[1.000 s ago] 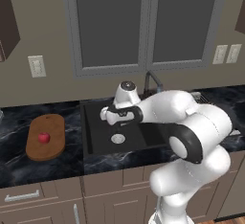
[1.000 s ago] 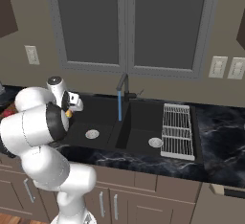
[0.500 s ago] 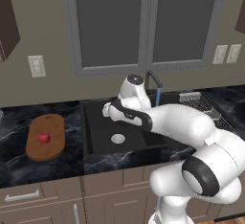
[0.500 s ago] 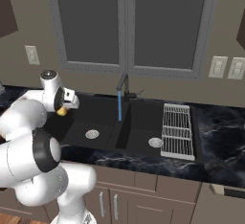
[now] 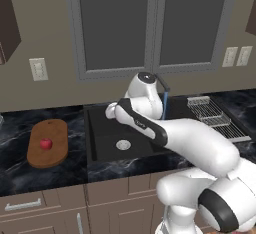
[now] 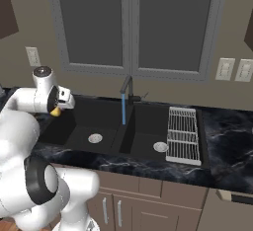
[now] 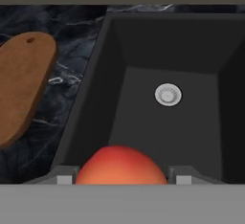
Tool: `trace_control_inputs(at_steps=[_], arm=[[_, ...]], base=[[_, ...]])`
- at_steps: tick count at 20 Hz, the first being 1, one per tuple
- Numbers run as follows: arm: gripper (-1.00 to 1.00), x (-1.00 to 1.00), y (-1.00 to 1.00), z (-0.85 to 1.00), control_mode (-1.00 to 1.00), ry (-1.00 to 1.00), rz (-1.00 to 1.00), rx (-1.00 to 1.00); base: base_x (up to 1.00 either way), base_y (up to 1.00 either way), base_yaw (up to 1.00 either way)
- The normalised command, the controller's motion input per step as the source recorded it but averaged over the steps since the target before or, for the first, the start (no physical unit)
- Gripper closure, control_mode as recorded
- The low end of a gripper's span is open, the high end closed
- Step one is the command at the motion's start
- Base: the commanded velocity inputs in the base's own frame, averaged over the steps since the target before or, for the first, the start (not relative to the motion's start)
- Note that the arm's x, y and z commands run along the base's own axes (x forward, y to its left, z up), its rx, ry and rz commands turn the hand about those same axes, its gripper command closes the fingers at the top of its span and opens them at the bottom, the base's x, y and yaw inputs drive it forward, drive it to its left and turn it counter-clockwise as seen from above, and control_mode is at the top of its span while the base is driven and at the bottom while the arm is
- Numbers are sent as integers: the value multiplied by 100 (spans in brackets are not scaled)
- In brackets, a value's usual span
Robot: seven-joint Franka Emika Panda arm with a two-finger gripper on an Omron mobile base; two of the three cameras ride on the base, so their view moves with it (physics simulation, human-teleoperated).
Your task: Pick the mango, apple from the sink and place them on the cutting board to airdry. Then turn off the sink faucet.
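Note:
My gripper (image 7: 120, 179) is shut on the orange-red mango (image 7: 121, 165), which it carries above the left part of the black sink (image 7: 143, 122). From the base views the gripper (image 5: 111, 112) hangs over the sink's left basin with the mango (image 6: 56, 111) peeking out below it. The red apple (image 5: 46, 143) lies on the brown cutting board (image 5: 52, 128), left of the sink on the counter; the board (image 7: 19, 84) also lies to the left in the hand view. Water runs from the dark sink faucet (image 6: 126, 88).
A silver drain (image 7: 168, 94) sits in the basin below the hand. A wire dish rack (image 6: 183, 134) rests over the right end of the sink. Dark marble counter (image 5: 15, 123) surrounds the board. Cabinets and wall stand behind.
The arm has risen, lifting the mango higher above the sink's left basin. The apple and board have stayed put.

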Motion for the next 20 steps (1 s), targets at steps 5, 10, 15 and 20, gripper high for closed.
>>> trace_control_inputs(at_steps=[5,10,15,20], arm=[[100,-32,36,32,-100,-2,13,0],[100,-20,51,24,-100,0,17,0],[100,-22,53,10,-100,-1,17,-3],[100,-26,52,0,-100,-8,9,-2]], base=[[0,0,0],[0,0,0],[0,0,0],[0,0,0]])
